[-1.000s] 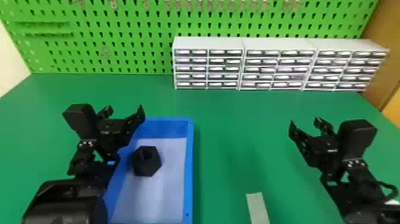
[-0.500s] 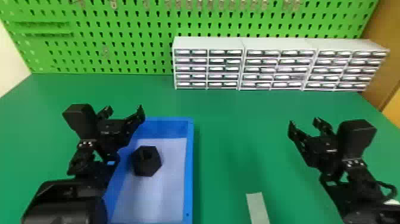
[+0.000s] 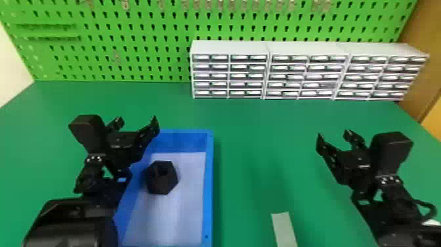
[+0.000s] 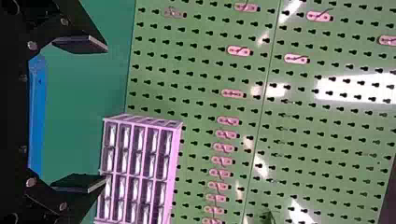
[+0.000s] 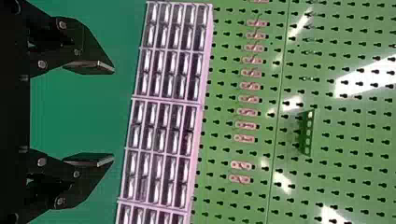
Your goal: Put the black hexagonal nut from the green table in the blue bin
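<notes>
Barely anything has shifted since half a second ago: the black hexagonal nut (image 3: 161, 177) lies inside the blue bin (image 3: 208, 184), beside two spread-fingered, empty grippers, left (image 3: 137, 122) and right (image 3: 334, 135). With the left arm's clearance over the rim apparently ample, a sideways withdrawal is unlikely to snag the wall or jolt the nut.

"What sort of place is this?"
"A workshop, I'd say: green pegboard (image 3: 137, 41) with hooks (image 4: 239, 50), and white cabinets (image 3: 229, 47) of little drawers (image 3: 239, 76)."
"And the table (image 3: 259, 131)?"
"Broad and green, like a workbench, set against the pegboard."
</notes>
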Motion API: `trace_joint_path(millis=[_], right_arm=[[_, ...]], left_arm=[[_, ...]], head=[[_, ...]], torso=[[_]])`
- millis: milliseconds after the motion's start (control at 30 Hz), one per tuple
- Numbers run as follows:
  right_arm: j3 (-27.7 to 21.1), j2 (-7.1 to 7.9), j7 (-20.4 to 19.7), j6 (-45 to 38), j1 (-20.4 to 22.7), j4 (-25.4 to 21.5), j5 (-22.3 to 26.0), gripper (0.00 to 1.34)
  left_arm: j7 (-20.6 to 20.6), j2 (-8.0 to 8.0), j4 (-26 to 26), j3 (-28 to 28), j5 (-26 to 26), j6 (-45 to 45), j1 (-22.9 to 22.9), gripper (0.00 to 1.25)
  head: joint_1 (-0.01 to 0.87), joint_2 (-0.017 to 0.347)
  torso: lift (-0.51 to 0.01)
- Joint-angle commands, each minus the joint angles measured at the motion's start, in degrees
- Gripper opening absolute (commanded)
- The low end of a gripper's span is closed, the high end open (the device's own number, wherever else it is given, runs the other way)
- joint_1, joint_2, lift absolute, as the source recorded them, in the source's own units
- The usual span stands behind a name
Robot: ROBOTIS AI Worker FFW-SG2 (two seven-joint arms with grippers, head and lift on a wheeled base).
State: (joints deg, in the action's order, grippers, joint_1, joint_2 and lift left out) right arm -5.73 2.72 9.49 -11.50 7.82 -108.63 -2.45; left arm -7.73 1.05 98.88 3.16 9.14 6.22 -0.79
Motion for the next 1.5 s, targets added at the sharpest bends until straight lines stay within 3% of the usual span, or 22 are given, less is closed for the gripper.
trace_joint_path(millis=[0,1467], right_arm=[[0.1,0.0,0.0,0.0,0.0,0.0,0.0,0.75],[0.5,0.35,0.0,0.0,0.1,0.0,0.3,0.75]], left_arm=[[0.0,0.0,0.0,-0.1,0.0,0.0,0.1,0.97],[0.0,0.0,0.0,-0.1,0.0,0.2,0.1,0.97]], head=[[0.686,0.051],[0.686,0.051]], torso=[[-0.097],[-0.097]])
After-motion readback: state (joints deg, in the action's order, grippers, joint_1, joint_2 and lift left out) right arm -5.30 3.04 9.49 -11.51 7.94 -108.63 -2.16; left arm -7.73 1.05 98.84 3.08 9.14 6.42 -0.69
